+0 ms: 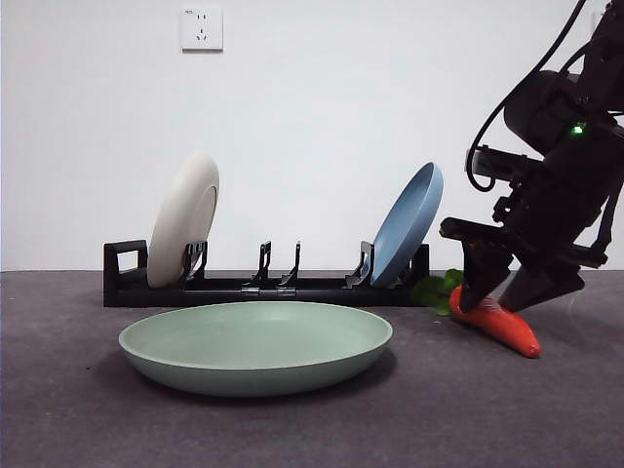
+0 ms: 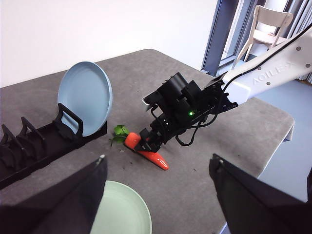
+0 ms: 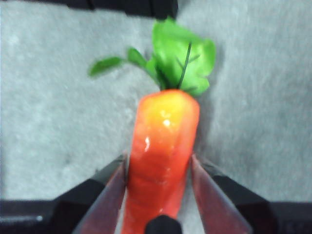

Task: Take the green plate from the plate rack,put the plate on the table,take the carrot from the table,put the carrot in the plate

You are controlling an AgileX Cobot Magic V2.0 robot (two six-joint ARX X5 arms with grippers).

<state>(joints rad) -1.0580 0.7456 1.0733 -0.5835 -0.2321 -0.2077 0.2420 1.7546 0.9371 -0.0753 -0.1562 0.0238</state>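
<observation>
The green plate (image 1: 255, 346) lies flat on the table (image 1: 546, 419) in front of the plate rack (image 1: 292, 290); its edge also shows in the left wrist view (image 2: 122, 209). The carrot (image 1: 502, 327) lies to the right of the plate, leaves toward the rack, tip down on the table. My right gripper (image 1: 497, 297) comes down from the upper right, its jaws pressed on both sides of the carrot's body (image 3: 163, 146). The left wrist view shows the same grip on the carrot (image 2: 148, 151). My left gripper (image 2: 157, 161) hangs open and empty above the table.
A cream-white plate (image 1: 183, 219) stands in the rack's left end and a blue plate (image 1: 408, 224) in its right end; the middle slots hold nothing. The table's edge (image 2: 282, 122) lies beyond the right arm, with a chair (image 2: 270, 24) behind it.
</observation>
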